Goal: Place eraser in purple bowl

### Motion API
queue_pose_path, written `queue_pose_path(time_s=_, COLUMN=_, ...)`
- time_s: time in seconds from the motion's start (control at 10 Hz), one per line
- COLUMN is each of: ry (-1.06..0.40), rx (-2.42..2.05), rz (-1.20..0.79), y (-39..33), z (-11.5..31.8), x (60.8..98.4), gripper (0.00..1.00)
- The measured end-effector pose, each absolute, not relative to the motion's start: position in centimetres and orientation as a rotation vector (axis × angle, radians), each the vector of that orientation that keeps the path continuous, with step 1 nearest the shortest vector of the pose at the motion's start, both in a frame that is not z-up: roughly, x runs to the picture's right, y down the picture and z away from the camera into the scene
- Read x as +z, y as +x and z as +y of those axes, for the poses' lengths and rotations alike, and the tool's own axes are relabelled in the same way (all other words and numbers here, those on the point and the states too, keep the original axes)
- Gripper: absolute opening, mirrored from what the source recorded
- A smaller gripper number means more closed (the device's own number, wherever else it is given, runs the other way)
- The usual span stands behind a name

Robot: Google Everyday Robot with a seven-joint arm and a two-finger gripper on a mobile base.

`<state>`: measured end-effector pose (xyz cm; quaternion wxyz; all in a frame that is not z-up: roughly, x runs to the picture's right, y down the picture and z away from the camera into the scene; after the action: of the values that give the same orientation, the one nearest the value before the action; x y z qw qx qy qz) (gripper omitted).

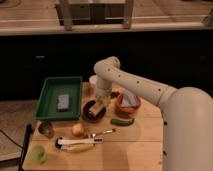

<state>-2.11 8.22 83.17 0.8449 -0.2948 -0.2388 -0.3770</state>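
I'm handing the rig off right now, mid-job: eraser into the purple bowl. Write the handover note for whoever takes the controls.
Gripper: fingers shut, low over the small round dark purple bowl, apparently on the small pale beige eraser block. No such block lies elsewhere on the wooden table.
Bowl: on the table, between the green plastic tray and the orange bowl.
Done: eraser apparently held at the bowl.
Left: release it into the bowl, then lift the arm away.
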Motion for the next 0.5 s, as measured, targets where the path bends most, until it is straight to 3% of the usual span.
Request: queue_pose_path(time_s=0.5, ry=-0.623, rx=-0.799, rz=-0.512, y=-2.09, z=8.56, x=83.2, gripper=0.02)
